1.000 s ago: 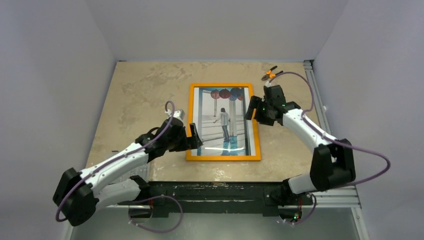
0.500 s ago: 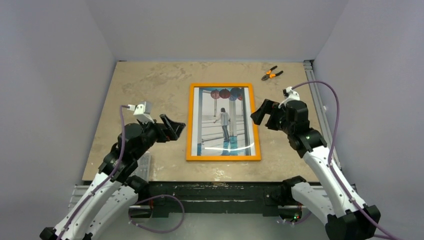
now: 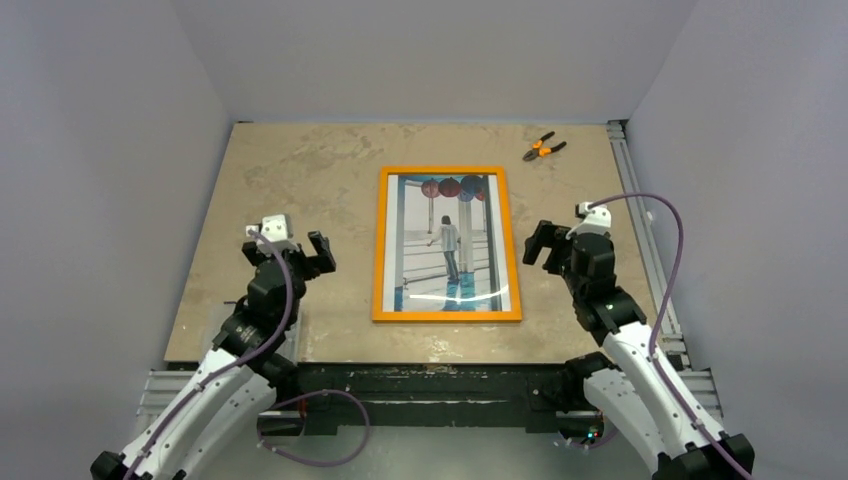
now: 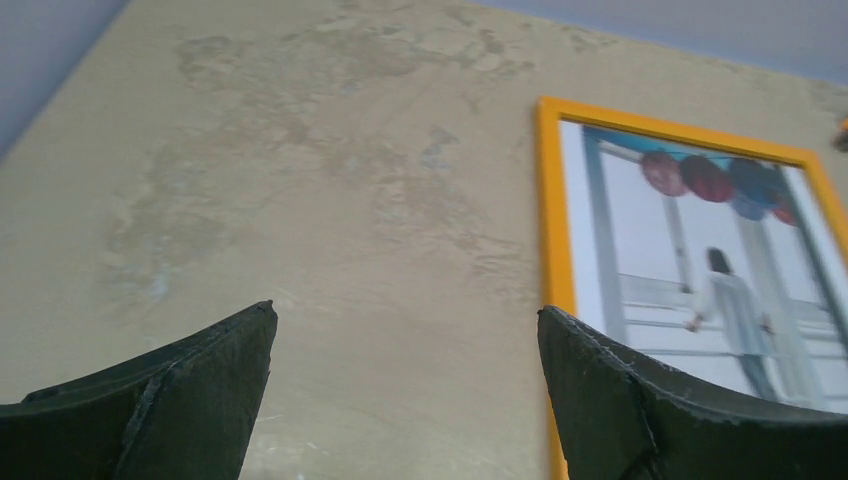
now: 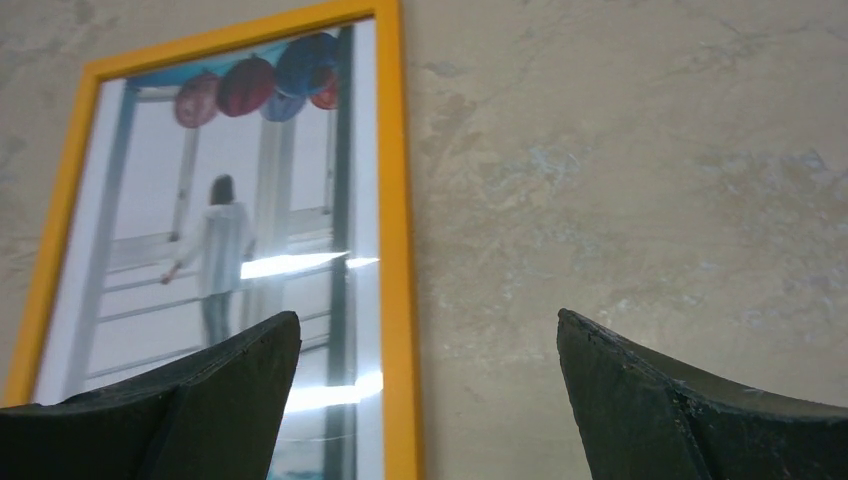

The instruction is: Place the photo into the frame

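Since the photo (image 3: 447, 240) lies flat inside the frame (image 3: 446, 172) between the left tool (image 3: 292, 250) and right tool (image 3: 548, 246), both spread apart and empty, the task looks finished.

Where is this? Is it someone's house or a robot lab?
Probably a robot lab's test booth, not a house: plain grey walls box in one beige table, two robot arms are bolted to a rail, and pliers lie in a corner.
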{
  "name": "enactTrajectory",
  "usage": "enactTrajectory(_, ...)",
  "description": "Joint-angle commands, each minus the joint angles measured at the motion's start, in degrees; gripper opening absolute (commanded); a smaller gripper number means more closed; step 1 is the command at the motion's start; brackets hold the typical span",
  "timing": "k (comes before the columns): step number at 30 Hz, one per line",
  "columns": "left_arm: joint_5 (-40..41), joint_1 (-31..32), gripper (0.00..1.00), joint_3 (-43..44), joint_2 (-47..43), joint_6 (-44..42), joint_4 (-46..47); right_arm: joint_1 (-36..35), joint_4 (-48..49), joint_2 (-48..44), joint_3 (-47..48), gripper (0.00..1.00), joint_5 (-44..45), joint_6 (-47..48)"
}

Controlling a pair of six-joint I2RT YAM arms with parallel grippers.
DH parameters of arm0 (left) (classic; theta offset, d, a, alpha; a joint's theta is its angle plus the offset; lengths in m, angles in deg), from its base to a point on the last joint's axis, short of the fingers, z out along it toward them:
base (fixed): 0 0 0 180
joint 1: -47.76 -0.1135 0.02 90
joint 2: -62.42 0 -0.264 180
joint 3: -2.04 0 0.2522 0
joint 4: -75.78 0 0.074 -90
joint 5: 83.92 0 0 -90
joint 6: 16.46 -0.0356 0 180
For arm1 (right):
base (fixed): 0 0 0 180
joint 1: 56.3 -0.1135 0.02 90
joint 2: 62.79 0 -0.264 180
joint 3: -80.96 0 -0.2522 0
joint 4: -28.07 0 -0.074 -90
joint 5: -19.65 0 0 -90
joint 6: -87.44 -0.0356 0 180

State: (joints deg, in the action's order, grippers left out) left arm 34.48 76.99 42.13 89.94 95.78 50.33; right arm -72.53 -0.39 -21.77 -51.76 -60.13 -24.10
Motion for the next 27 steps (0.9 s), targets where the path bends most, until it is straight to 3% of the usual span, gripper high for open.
enactTrajectory(1, 15.4, -2.3, 1.00, -2.1, 5.2, -10.8, 7.9, 0.0, 13.1, -1.8, -9.0, 0.98, 10.6, 6.7)
enactTrajectory(6, 10.0, -9.4, 1.00, -8.1, 13.5, -12.5, 20.9, 0.0, 27.8, 0.9, -18.8, 0.98, 15.1, 13.5)
enactTrajectory(10, 5.4, -17.3, 1.00, -11.6, 19.7, -9.9, 32.4, 0.2, 46.0, 8.7, -24.9, 0.99, 17.6, 16.4)
enactTrajectory(13, -3.4, -24.9, 1.00, -16.3, 27.1, -8.6, 49.7, 0.9, 55.7, 14.5, -25.6, 0.99, 16.5, 19.2)
enactTrajectory(16, -5.5, -26.2, 1.00, -17.5, 33.4, -12.4, 61.9, 2.9, 66.3, 22.1, -24.9, 0.99, 14.5, 21.2)
enactTrajectory(20, -11.7, -27.7, 1.00, -17.7, 47.5, -15.9, 79.7, 6.7, 69.4, 30.8, -19.7, 0.99, 9.1, 20.0)
enactTrajectory(22, -11.4, -27.9, 1.00, -16.6, 51.3, -16.4, 81.0, 8.7, 73.2, 33.4, -19.4, 0.99, 6.5, 19.2)
enactTrajectory(23, -10.9, -27.9, 1.00, -15.6, 49.5, -15.3, 74.9, 9.7, 77.3, 35.3, -20.2, 0.99, 6.8, 17.5)
enactTrajectory(24, -10.6, -27.9, 1.00, -14.3, 47.9, -14.9, 71.0, 11.1, 82.6, 39.8, -21.8, 0.99, 8.3, 14.8)
enactTrajectory(26, -10.5, -27.8, 1.00, -14.3, 50.3, -16.5, 75.6, 11.9, 99.1, 47.1, -24.9, 0.99, 13.2, 15.7)
enactTrajectory(27, -11.1, -27.7, 1.00, -14.9, 50.0, -16.4, 76.4, 11.7, 94.4, 44.7, -24.4, 0.99, 11.6, 14.8)
